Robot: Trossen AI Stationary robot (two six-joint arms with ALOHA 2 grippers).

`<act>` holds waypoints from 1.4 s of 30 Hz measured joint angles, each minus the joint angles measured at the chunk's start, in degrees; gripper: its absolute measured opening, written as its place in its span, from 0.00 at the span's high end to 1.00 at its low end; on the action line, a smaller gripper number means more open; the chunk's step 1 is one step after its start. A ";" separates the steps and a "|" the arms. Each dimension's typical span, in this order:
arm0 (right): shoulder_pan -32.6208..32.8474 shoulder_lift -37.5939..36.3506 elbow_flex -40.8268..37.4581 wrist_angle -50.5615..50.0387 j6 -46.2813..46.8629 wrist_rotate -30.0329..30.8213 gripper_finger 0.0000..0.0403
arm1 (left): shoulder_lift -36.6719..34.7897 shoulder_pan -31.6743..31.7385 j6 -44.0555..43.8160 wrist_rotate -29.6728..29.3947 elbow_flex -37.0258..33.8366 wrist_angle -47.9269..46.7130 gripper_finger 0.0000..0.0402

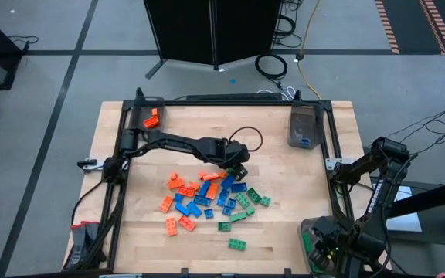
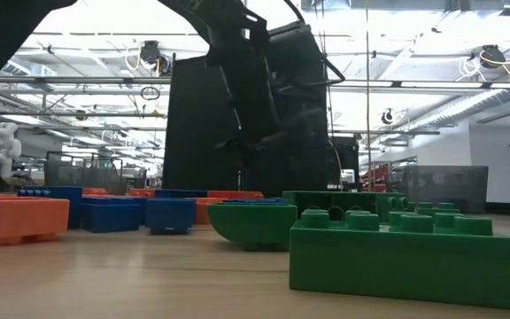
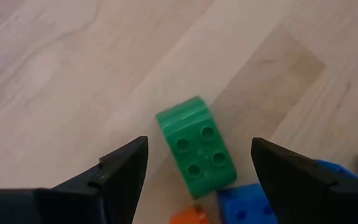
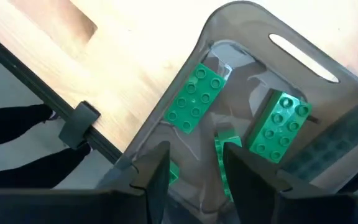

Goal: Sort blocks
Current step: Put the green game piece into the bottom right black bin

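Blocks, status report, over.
Left gripper open above a green block at the pile's edge. Right gripper over the green bin, holding nothing seen. Nothing in the way.

Large open robotics lab or industrial hall, pale wooden worktable [image 1: 284,232] in a black metal frame [image 1: 333,147], grey taped floor [image 1: 68,69], exposed ceiling ducts [image 2: 432,106], strip lighting, black partition panel [image 2: 237,115]

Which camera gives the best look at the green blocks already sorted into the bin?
The right wrist view: green blocks lie clearly inside the grey bin. The high view shows that bin mostly hidden under the right arm; the low and left wrist views miss it.
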 joint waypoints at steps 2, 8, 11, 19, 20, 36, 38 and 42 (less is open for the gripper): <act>0.00 0.00 0.00 -0.15 0.00 0.00 0.64 | 0.18 -0.02 -0.40 0.02 0.02 0.45 0.29; 0.02 0.00 0.00 -0.61 -0.02 0.01 0.64 | 0.85 -0.02 -1.90 0.13 0.02 0.09 0.29; 0.02 0.00 0.00 -0.83 -0.04 0.02 0.64 | 1.52 -0.02 -2.37 0.14 0.00 0.09 0.29; 0.00 0.00 0.00 -0.91 -0.01 -0.02 0.64 | 1.53 -0.35 -3.82 1.11 -1.42 1.10 0.29; 0.00 0.00 0.00 -0.91 0.04 -0.02 0.64 | 1.82 -0.52 -3.85 1.11 -1.42 1.32 0.29; 0.02 0.00 -0.02 -0.70 0.66 -0.29 0.64 | 5.74 -0.55 -1.88 4.77 -1.10 0.41 0.61; 0.01 0.00 -0.01 -0.79 0.66 -0.33 0.64 | 5.78 -0.55 -0.86 5.35 -0.35 -0.53 0.67; -0.71 0.00 0.00 -1.47 1.05 0.49 0.64 | 5.25 -0.55 2.86 6.68 1.11 -1.46 0.68</act>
